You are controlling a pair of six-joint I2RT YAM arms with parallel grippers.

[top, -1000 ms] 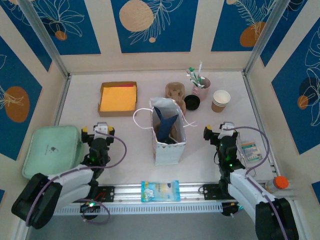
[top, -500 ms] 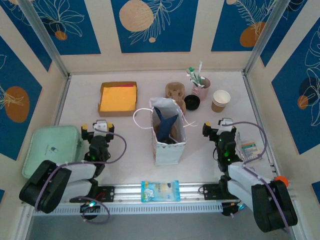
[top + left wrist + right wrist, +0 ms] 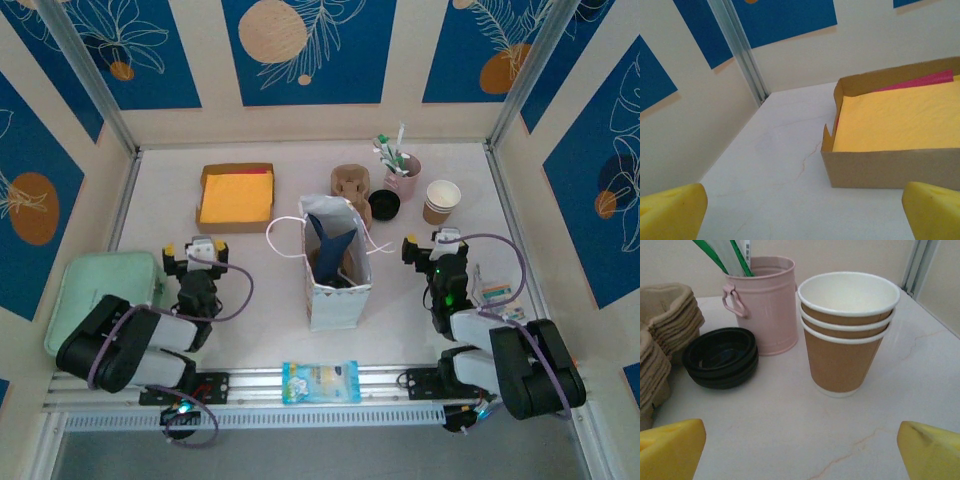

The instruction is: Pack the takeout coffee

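Note:
The takeout coffee cups are in plain view. A white paper bag point(image 3: 338, 290) stands open mid-table with something dark blue inside. My left gripper point(image 3: 196, 252) point(image 3: 805, 212) is open and empty to the bag's left, facing a cardboard box point(image 3: 237, 196) point(image 3: 890, 170) lined with yellow paper. On the bag's right, my right gripper point(image 3: 437, 247) point(image 3: 800, 452) is open and empty, a short way in front of a nested stack of brown cups point(image 3: 442, 200) point(image 3: 846, 340). Its yellow fingertips point(image 3: 670, 447) frame the bare table before that stack.
A pink cup of stirrers point(image 3: 402, 172) point(image 3: 767, 302), black lids point(image 3: 384, 205) point(image 3: 722, 357) and pulp carriers point(image 3: 350, 183) point(image 3: 665, 320) stand behind the bag. A green container point(image 3: 100, 300) lies far left, a blue packet point(image 3: 320, 381) on the front rail, small packets point(image 3: 497, 296) at the right.
Both arms have moved slightly forward. The grippers shifted slightly away from the near edge, staying open and empty.

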